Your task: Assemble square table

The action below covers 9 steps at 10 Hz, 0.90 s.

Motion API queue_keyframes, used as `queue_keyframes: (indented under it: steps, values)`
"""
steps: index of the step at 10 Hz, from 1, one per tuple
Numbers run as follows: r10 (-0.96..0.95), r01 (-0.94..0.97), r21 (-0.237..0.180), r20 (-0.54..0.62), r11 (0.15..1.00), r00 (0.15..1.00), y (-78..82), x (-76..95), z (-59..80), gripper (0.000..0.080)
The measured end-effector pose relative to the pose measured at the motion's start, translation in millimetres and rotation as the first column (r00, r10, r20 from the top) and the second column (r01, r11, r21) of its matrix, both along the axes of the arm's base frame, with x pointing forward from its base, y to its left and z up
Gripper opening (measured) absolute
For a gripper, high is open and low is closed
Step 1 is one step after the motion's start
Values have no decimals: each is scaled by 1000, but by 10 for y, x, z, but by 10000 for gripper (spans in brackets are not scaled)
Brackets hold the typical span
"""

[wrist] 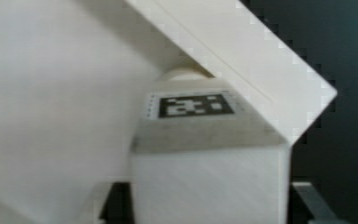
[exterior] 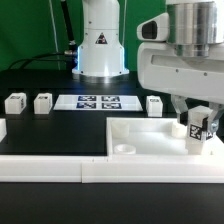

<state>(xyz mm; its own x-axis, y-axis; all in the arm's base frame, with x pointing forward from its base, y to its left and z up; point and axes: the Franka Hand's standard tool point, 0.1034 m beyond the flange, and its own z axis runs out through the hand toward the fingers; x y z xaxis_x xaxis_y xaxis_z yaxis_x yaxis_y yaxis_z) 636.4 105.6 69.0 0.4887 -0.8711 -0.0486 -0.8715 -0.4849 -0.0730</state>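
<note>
The square tabletop slab lies at the exterior view's right front, white with a raised rim and a round corner socket. My gripper is shut on a white tagged leg and holds it upright at the slab's right corner. I cannot tell whether the leg touches the slab. In the wrist view the leg fills the space between my gripper's dark fingers, its far end against the slab's rim. Three other legs lie on the black table: two at the left and one near the slab.
The marker board lies flat in front of the robot base. A long low white border wall runs along the front edge, and another white piece shows at the far left.
</note>
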Motion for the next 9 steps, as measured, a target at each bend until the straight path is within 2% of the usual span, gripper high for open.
queue_keyframes:
  steps: [1, 2, 6, 8, 9]
  values:
    - [-214, 214, 11, -32, 977, 976, -10, -18, 2, 290]
    - [-194, 194, 9, -30, 981, 981, -68, -18, 4, 290]
    - [-438, 441, 21, -66, 897, 896, -20, -40, 0, 290]
    - [-578, 581, 16, -86, 814, 812, 19, -51, 3, 290]
    - [-667, 671, 4, -97, 742, 738, 19, -59, 4, 290]
